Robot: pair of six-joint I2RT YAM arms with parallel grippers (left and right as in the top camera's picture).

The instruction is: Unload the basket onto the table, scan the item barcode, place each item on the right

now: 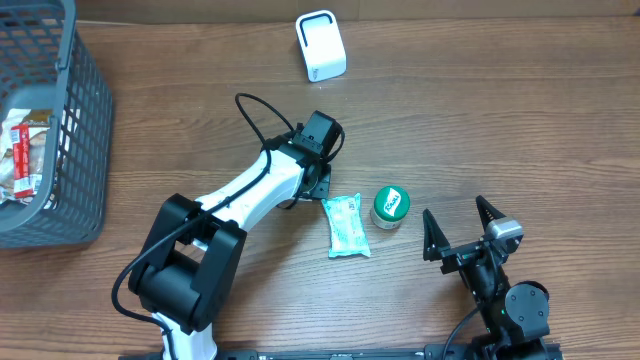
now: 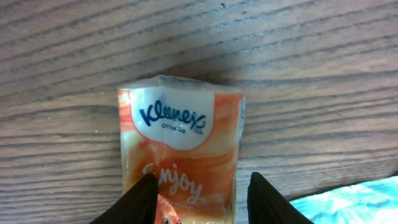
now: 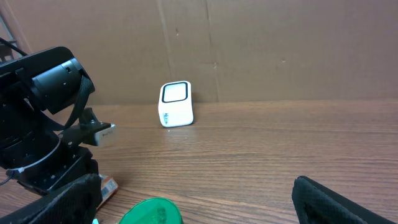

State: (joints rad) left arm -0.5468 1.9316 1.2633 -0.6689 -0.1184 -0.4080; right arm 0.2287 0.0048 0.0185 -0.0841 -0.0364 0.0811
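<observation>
Well, the left gripper [image 2: 202,186] straddles the orange Kleenex pack [image 2: 180,143]; whether it pinches, I can't tell. At five o'clock, the right gripper [image 1: 453,210] gapes wide open.

Grey plastic basket [image 1: 85,120] sits at the far left with some snack packets [image 1: 20,150] in it. Mid wooden table [image 1: 520,120], a teal tissue pack [image 1: 347,226] lies flat, green-lidded jar [image 1: 391,206] just right of it.
</observation>
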